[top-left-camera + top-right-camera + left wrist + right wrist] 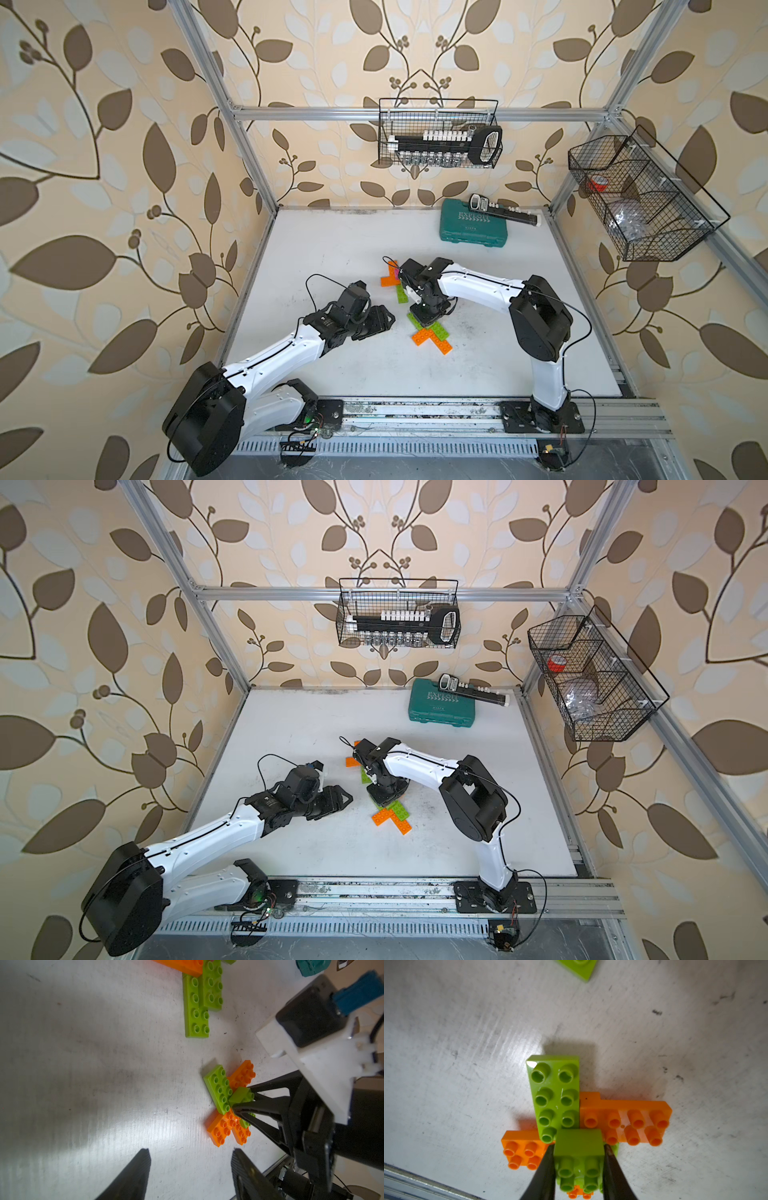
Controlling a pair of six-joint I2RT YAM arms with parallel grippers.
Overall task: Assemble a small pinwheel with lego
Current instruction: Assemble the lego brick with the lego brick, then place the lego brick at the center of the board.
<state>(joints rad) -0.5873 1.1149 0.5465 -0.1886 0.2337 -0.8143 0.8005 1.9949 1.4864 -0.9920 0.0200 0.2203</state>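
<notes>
Leaf-patterned wallpaper is wrapping round a scuffed white counter point(332, 249), and in both top views the half-built pinwheel point(432, 338) is lying near the counter's middle. The right claw point(424, 318) is pointing down onto it and the left claw point(380, 322) is hovering just beside. Spare bricks point(390, 280) are sitting behind the right arm, well apart from the teal tool case point(473, 226). From the left wrist, the left claw's fingers are standing well apart over bare counter, gripping nothing, while the right claw is pinching the small green square brick point(241, 1095) at the hub. From the right wrist, its jaws are pressing closed on that brick's two sides, just beside the lime-green blade point(554, 1095) and the orange blade point(625, 1120). I cannot tell whether the brick is fully seated. With nothing bracing the blades, a downward push is likely risking a skid across the smooth counter. If the brick is going down tilted or off the studs, it may be levering the blades apart. A sticky release could be lifting the hub with it.
</notes>
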